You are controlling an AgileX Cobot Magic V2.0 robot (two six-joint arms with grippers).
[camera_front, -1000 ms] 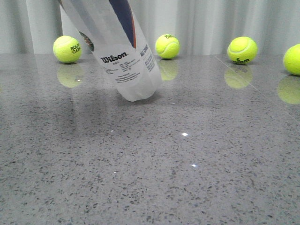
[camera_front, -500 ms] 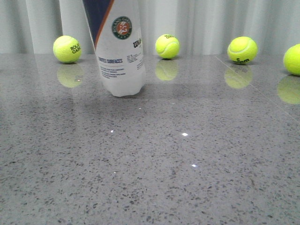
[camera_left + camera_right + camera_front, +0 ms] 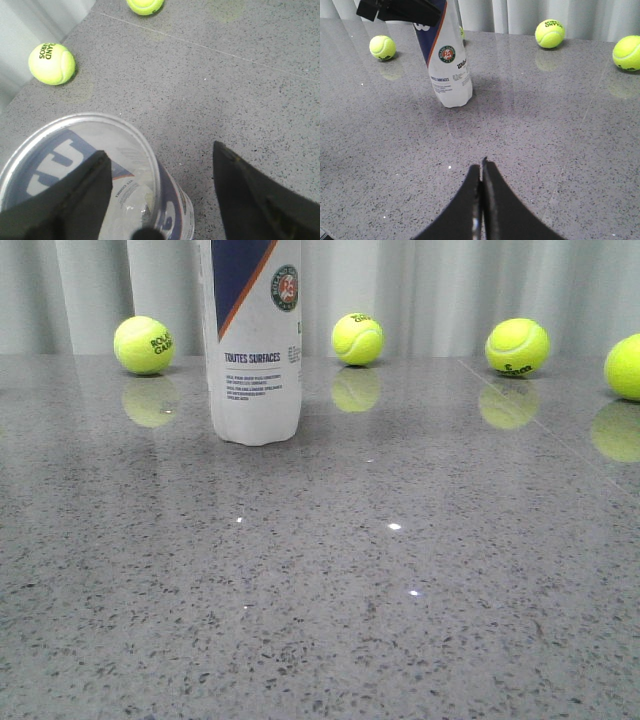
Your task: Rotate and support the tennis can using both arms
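The right gripper (image 3: 481, 200) hangs nearest, over bare table (image 3: 400, 590), its fingers pressed together with nothing between them. Beyond it, toward eleven o'clock in the front view, the tennis can (image 3: 254, 350) stands upright on the grey speckled surface, its base flat down, the "TOUTES SURFACES" print and the round emblem facing the camera. The left wrist view looks down into its silver-rimmed open mouth (image 3: 75, 170); the label shows through the clear wall, and whether anything lies inside cannot be told. The left gripper (image 3: 160, 200) is spread wide over that mouth, one finger (image 3: 75, 200) across the rim, the other (image 3: 255, 200) clear of the can.

A second ago the can leaned sharply with its Wilson side forward; half a second ago it was nearly upright; now it is vertical and turned further round.

Farthest off, four tennis balls (image 3: 144, 344) (image 3: 357, 338) (image 3: 516, 346) (image 3: 626, 366) lie along the curtain from ten to two o'clock.
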